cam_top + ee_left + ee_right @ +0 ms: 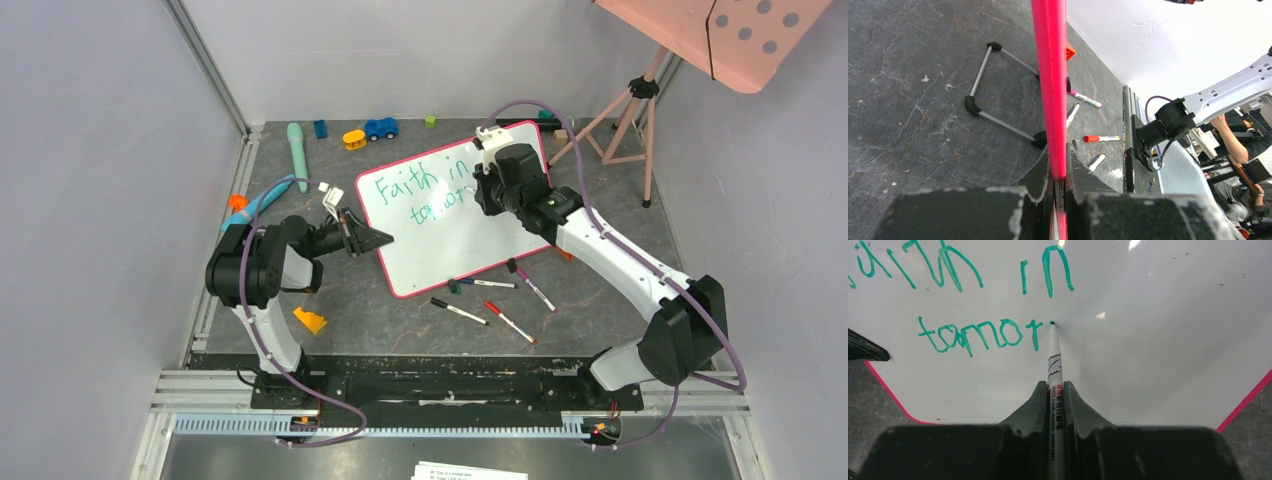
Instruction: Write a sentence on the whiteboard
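The whiteboard (470,235), glossy white with a pink-red rim, lies tilted in mid-table. Its rim (1050,85) runs straight up the left wrist view. My left gripper (372,238) is shut on that rim at the board's left edge. Green handwriting, the sentence (983,335), reads "Faith in" over "tomor". My right gripper (1055,392) is shut on a white marker (1054,365). The marker's green tip touches the board just right of the last letter. In the top view my right gripper (492,190) is just right of the writing (420,192).
Several loose markers (500,305) lie below the board's near edge. A tripod (630,115) holding a pink dotted panel stands at back right. Small toys (370,130) and a teal tool (297,155) line the back. An orange piece (310,320) lies near the left arm.
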Robot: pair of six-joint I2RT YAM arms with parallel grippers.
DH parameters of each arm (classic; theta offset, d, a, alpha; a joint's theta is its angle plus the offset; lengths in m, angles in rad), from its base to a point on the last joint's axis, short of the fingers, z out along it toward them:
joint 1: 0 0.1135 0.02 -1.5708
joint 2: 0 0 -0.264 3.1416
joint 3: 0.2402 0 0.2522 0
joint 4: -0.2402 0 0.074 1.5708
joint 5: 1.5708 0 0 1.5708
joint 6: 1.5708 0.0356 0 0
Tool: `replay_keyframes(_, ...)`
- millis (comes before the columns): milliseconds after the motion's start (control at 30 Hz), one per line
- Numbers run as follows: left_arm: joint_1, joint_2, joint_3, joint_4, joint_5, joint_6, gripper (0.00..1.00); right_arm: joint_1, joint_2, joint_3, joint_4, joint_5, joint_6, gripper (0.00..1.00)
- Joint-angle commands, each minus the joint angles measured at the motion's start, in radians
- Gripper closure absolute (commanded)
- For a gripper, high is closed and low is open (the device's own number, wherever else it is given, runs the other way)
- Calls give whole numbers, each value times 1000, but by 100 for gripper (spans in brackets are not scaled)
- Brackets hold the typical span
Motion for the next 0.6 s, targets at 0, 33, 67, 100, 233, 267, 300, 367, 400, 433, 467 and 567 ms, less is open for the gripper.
replay_keyframes(0, -22, 16, -6, 62, 114, 122, 98, -12, 19, 29, 21, 33, -15, 100)
replay_keyframes(33, -23, 16, -7, 62, 113, 122, 98, -12, 22, 35, 21, 31, -16, 100)
replay_keyframes(67, -22, 16, -7, 62, 113, 122, 98, -13, 25, 39, 21, 30, -16, 100)
replay_keyframes(100, -22, 16, -7, 62, 114, 121, 98, -13, 27, 43, 22, 29, -16, 100)
replay_keyframes(233, -22, 15, -7, 63, 113, 122, 98, -12, 28, 46, 21, 26, -15, 100)
replay_keyframes(267, -22, 15, -7, 62, 113, 122, 98, -13, 28, 46, 21, 26, -15, 100)
replay_keyframes(300, -22, 14, -7, 62, 112, 122, 98, -15, 27, 46, 21, 27, -15, 100)
replay_keyframes(367, -22, 14, -7, 62, 114, 121, 98, -16, 27, 47, 22, 31, -16, 100)
replay_keyframes(400, -22, 14, -8, 63, 113, 123, 98, -16, 27, 49, 23, 33, -17, 100)
replay_keyframes(433, -22, 14, -7, 62, 112, 124, 98, -17, 27, 52, 23, 34, -17, 100)
replay_keyframes(467, -22, 15, -8, 62, 113, 123, 98, -19, 28, 53, 23, 33, -17, 100)
replay_keyframes(567, -22, 14, -7, 63, 114, 123, 98, -22, 27, 55, 25, 28, -17, 100)
